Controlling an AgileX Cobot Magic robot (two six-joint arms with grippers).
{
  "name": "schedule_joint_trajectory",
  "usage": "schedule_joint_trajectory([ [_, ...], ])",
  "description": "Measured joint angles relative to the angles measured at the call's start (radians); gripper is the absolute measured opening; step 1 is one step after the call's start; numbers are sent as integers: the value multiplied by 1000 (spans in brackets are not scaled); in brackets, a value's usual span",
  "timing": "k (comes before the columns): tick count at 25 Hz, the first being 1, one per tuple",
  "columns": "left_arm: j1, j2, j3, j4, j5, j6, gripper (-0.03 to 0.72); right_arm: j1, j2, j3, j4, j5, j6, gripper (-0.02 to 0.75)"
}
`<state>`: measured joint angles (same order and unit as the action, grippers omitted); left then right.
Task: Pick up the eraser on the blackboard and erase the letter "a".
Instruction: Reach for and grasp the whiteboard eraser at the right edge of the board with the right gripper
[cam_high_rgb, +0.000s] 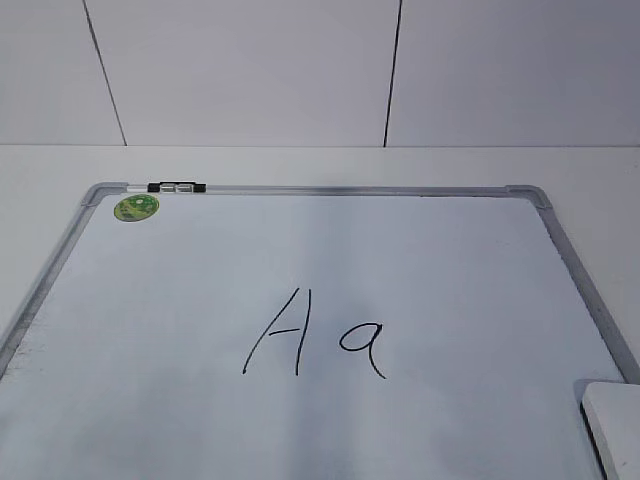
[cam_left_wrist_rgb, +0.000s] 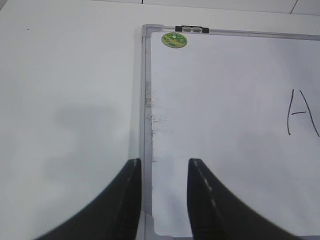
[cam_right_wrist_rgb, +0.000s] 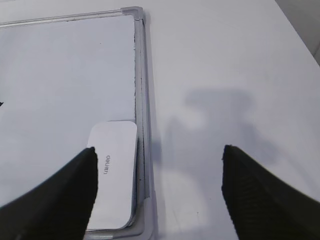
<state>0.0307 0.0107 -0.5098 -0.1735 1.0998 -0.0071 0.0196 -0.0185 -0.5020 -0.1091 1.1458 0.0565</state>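
The right gripper (cam_right_wrist_rgb: 157, 172) has its jaws spread wide with nothing between them. Its left finger (cam_right_wrist_rgb: 60, 197) overlaps the near left side of the eraser (cam_right_wrist_rgb: 115, 172) in the wrist view; whether it touches cannot be told. Its right finger hangs over bare table (cam_right_wrist_rgb: 225, 75), with the board's right frame rail between the two.

The left gripper (cam_left_wrist_rgb: 164, 192) has its jaws partly parted and holds nothing. They straddle the board's left frame rail, one finger over the table, the other over the white surface, beside a smudged grey patch (cam_left_wrist_rgb: 155, 117) along that edge.

The eraser lies flat, printed side up, in the near right corner of the board (cam_high_rgb: 560, 240), tight against the right rail. In the exterior view only its white corner (cam_high_rgb: 615, 420) shows at the bottom right.

The "a" (cam_high_rgb: 362, 345) sits intact near the board's middle, just right of the capital "A" (cam_high_rgb: 280, 335), well apart from the eraser. A green sticker (cam_high_rgb: 136, 207) marks the far left corner, with a black clip (cam_high_rgb: 177, 187) on the top rail beside it.
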Motion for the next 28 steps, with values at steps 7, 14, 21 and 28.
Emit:
schedule_joint_trajectory([
  [7,0,0,0,0,0,0,235,0,0,0,0,0,0,592],
  [14,0,0,0,0,0,0,235,0,0,0,0,0,0,592],
  [21,0,0,0,0,0,0,235,0,0,0,0,0,0,592],
  [28,0,0,0,0,0,0,235,0,0,0,0,0,0,592],
])
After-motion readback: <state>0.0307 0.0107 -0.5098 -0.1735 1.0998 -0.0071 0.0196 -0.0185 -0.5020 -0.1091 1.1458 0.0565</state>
